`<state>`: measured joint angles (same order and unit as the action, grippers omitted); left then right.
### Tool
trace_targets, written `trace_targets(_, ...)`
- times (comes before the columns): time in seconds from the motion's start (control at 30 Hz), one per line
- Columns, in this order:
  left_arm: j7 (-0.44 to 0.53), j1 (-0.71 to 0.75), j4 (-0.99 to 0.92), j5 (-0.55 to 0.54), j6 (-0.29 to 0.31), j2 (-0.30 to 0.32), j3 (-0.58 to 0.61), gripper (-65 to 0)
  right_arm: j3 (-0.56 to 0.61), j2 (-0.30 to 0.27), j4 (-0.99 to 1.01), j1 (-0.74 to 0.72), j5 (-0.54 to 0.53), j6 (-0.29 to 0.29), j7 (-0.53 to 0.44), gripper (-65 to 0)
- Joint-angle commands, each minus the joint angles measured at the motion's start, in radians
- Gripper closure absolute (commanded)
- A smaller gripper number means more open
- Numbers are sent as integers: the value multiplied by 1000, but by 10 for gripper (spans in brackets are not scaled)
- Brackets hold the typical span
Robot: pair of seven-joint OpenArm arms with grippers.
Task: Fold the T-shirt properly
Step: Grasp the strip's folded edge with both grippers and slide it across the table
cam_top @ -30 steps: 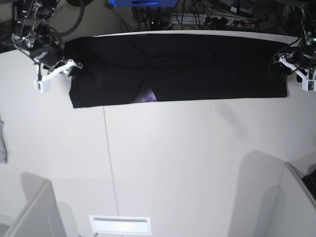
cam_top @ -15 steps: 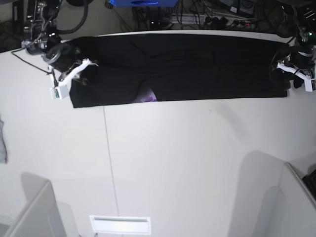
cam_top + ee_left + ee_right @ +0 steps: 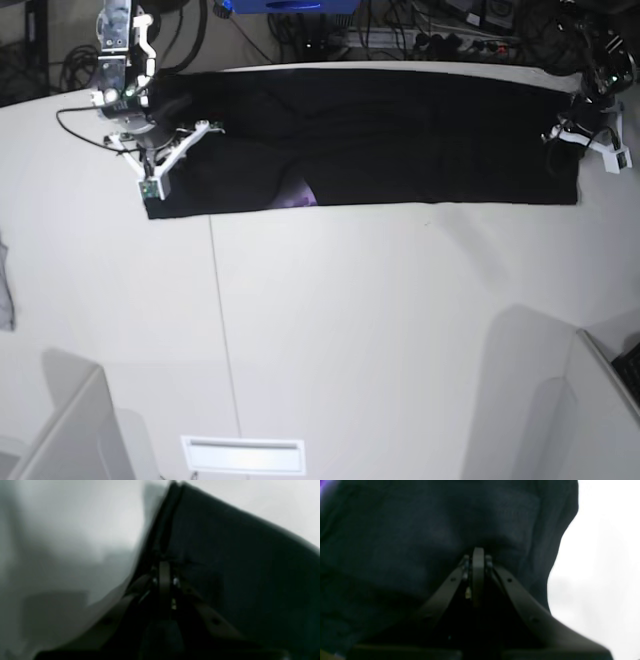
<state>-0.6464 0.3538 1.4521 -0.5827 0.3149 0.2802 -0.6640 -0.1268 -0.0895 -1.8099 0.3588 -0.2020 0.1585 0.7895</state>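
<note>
1. Black T-shirt (image 3: 400, 135) lies as a long band along the white table's (image 3: 400, 330) far edge; since the earlier frame, both grippers have moved onto its ends.
2. Left gripper (image 3: 163, 566) and right gripper (image 3: 478, 552) are each clenched on T-shirt fabric.
3. Cables (image 3: 400, 30) crowd behind the table; its near half lies bare.

- Left gripper (image 3: 163, 566): jaws pressed together, pinching black cloth; its arm sits at about 2 o'clock in the base view.
- Right gripper (image 3: 478, 555): jaws closed on cloth too; arm at about 10 o'clock.
</note>
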Motion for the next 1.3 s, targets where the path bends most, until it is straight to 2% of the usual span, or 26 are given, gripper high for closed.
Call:
trace_targets(0.0, -34, -12, -20, 10, -1, 20, 20, 0, -4, -6, 11, -19, 2, 3, -14, 0)
trace_targets(0.1, -33, -57, -78, 30, -6, 24, 56, 0, -9, -11, 91, -63, 3, 3, -15, 0)
trace_targets(0.27, -33, -167, -159, 235, -6, 17, 63, 0, -9, -16, 218, -157, 6, 3, -72, 0)
trace_targets(0.33, -33, -215, -193, 280, -6, 0, 59, 0, -10, -17, 272, -202, 8, 2, -81, 0)
trace_targets(0.7, -37, -468, -334, 435, -6, -6, 65, 0, -10, -74, 537, -462, 8, -3, -86, 0)
trace_targets(0.8, -40, -490, -313, 435, -6, -6, 65, 0, -9, -74, 516, -478, 8, 0, -78, 0)
trace_targets(1.0, -49, -482, -182, 435, -4, -6, 60, 0, -4, -69, 327, -444, 6, 2, -75, 0)
trace_targets(1.13, -164, -480, -27, 432, -3, -9, 54, 0, -4, -51, 207, -435, 5, 3, -23, 0)
trace_targets(1.27, -195, -427, 157, 432, -3, -9, 54, 0, -4, -46, 71, -412, 5, 3, 40, 0)
